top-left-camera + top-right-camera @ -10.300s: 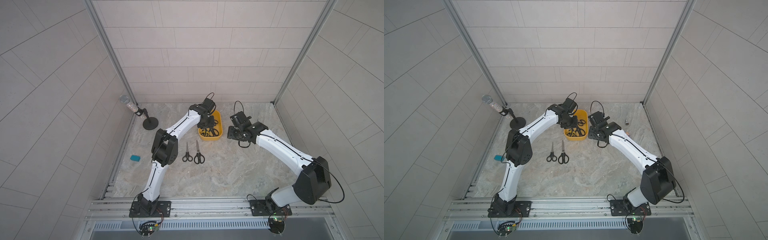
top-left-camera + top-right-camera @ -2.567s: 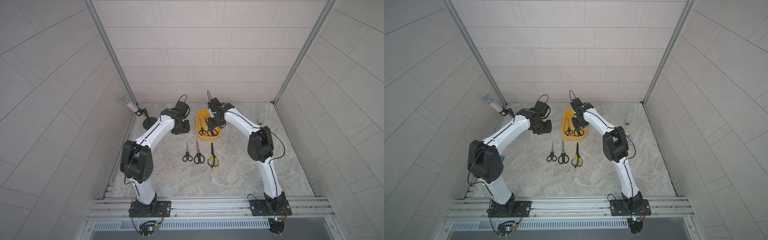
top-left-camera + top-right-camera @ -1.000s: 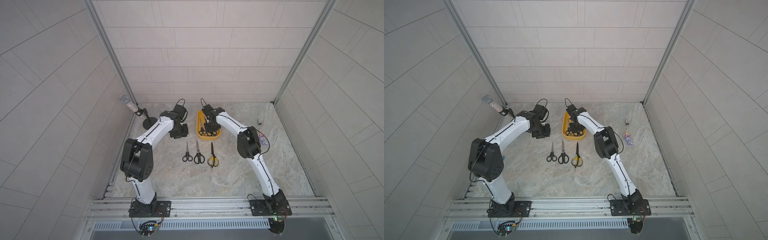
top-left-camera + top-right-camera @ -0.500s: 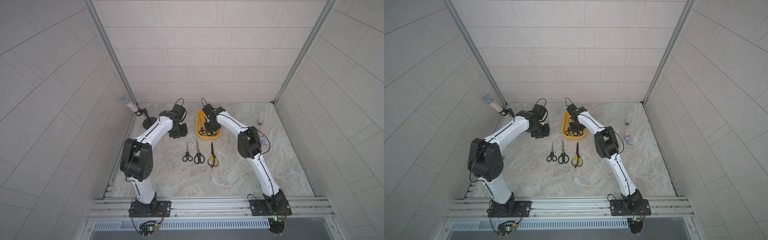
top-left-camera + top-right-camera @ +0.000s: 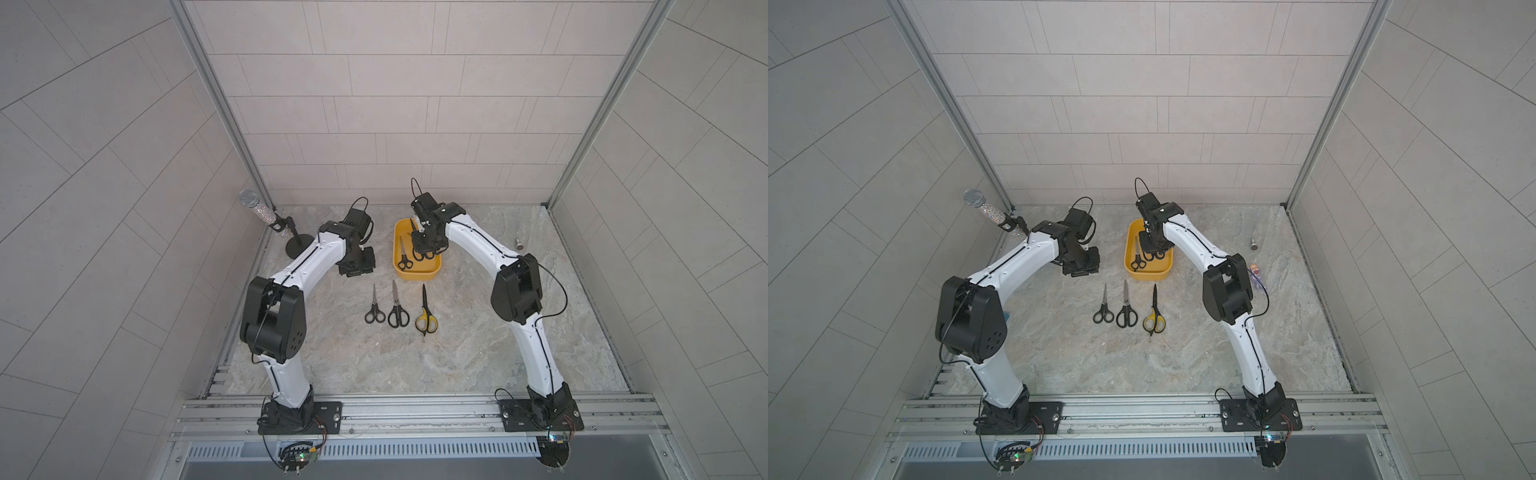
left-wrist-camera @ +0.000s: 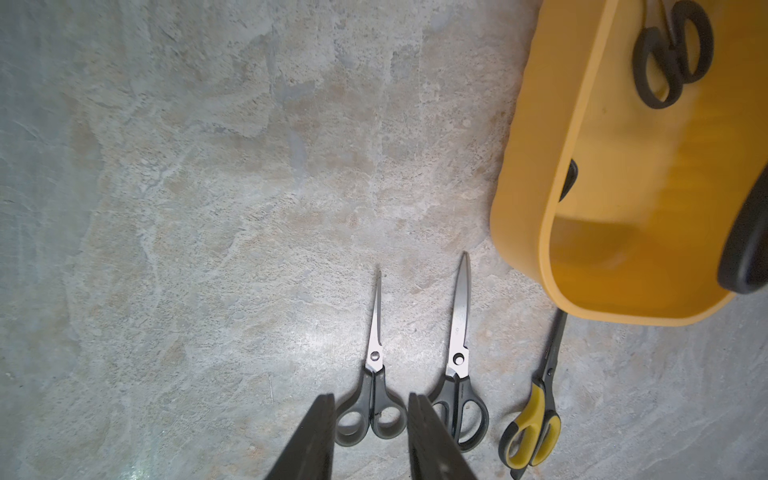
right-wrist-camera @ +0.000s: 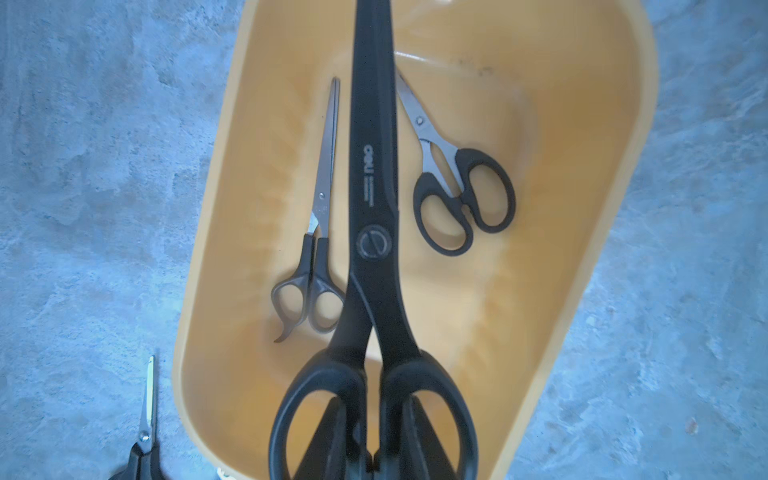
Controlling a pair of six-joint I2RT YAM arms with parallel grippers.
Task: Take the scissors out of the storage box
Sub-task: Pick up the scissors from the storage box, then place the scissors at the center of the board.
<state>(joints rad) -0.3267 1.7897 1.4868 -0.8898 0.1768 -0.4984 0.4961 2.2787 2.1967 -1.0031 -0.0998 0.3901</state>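
Left end effector [image 6: 370,401] parted, right end effector [image 7: 374,415] clamped, arms arched

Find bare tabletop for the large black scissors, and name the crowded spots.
Free: marble between the yellow-handled scissors and the right arm, and between the scissors row and the rail. Crowded: the storage box.

Left of centre in both top views, hard against the side wall: a glittery, silver-headed microphone [image 5: 254,204], clipped at a slant into a black stand [image 5: 299,244] with a round base. Right of centre, alone on the marbled tabletop [image 5: 457,357]: a small metal cylinder [image 5: 518,242]. Just below it in a top view, a tiny purple-and-white trinket [image 5: 1255,274], too small to make out. At the left edge, a sliver of blue [image 5: 1007,318]. Pale tiled walls [image 5: 395,104] all round, aluminium rail [image 5: 415,411] across the bottom.
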